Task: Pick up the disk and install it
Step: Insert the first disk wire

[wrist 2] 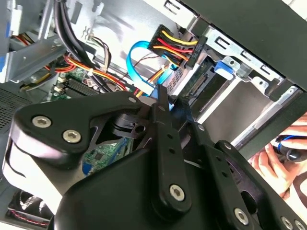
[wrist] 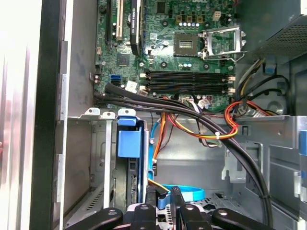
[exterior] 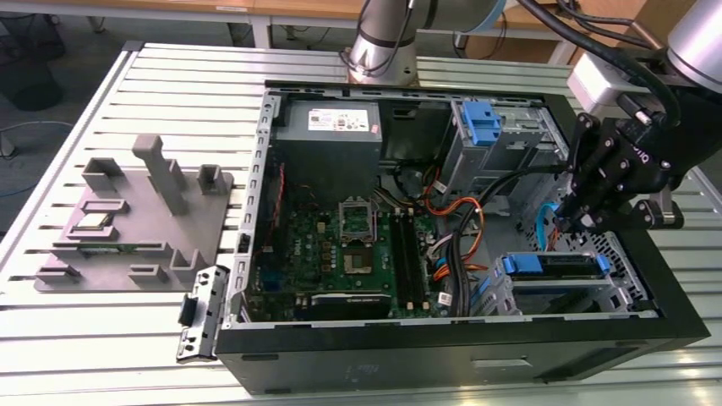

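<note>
- One end effector [exterior: 577, 222] inside PC case [exterior: 451, 355], just above disk [exterior: 549, 265].
- Disk sits in drive bay w/ blue rails.
- Fingers slightly open, blue cable between them.

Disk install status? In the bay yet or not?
Looks mostly done: the disk sits in the lower drive bay of the case, blue rails at its ends. In hand: the gripper hovers just above the bay, among the cables; a blue cable shows between its fingers. Left: can't tell whether the disk is fully seated or cabled.
</note>
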You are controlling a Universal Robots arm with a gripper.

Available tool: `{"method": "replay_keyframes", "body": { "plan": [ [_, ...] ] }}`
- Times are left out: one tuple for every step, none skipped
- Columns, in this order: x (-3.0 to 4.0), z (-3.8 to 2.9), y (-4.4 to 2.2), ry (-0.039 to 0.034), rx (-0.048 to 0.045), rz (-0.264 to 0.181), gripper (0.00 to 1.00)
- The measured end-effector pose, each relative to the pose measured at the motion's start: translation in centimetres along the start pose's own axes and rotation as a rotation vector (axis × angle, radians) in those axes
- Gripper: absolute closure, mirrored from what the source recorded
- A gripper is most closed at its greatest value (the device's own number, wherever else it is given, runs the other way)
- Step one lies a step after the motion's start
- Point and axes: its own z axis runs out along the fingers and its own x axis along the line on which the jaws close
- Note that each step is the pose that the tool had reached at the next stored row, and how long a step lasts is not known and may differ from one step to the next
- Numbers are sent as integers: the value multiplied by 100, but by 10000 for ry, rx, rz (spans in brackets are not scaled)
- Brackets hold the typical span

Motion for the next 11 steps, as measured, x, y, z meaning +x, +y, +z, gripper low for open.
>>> {"method": "replay_keyframes", "body": {
  "plan": [
    [0,4,0,56,0,3,73],
    [0,6,0,112,-1,5,73],
    [0,7,-1,151,-1,7,73],
    [1,7,0,159,-1,8,73],
    [1,7,0,160,-1,8,73],
    [1,7,0,161,-1,8,73],
    [0,6,0,162,-1,8,73],
    [0,6,0,162,-1,8,73],
    [0,6,0,162,-1,8,73],
    [0,6,0,162,-1,8,73],
    [0,6,0,163,-2,8,73]
  ]
}}
